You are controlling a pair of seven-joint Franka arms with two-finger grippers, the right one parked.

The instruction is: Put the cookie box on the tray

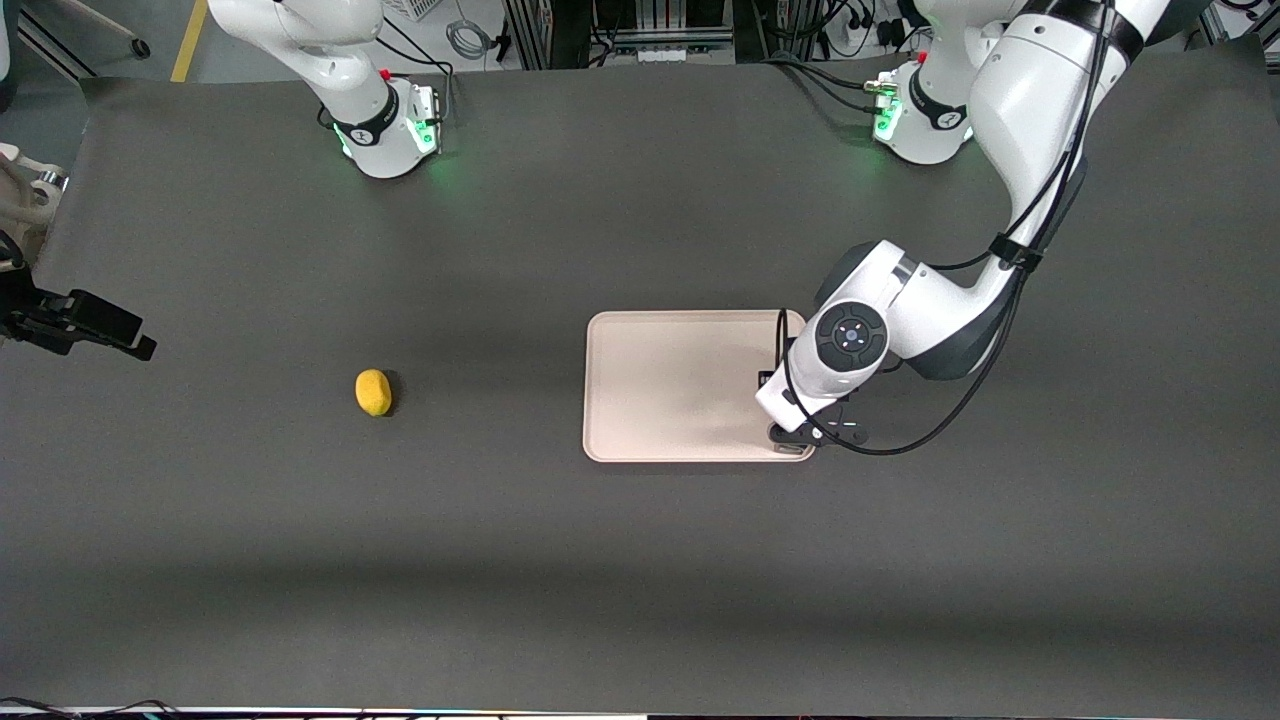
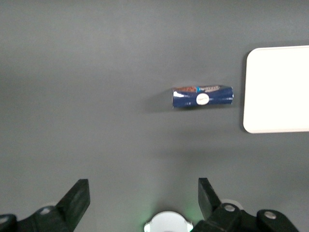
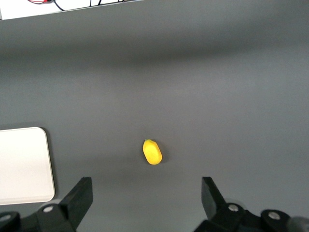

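- ahead of the gripper (image 2: 144, 199), whose fingers stand wide apart and empty, the cookie box (image 2: 203, 97) lies flat on the mat, just beside the tray (image 2: 277, 89) but not on it.
- it looks a light, thin carton, easily dented; pinch across its narrow width at mid-length.

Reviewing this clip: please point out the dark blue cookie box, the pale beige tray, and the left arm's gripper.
Small dark blue rectangular cookie box (image 2: 203, 97): left wrist view, on its top face.
Large flat pale pinkish-beige plastic tray (image 1: 660, 385): front view, on its bare floor.
Left arm's gripper (image 2: 144, 198): left wrist view, midway between its open fingertips, above the table.
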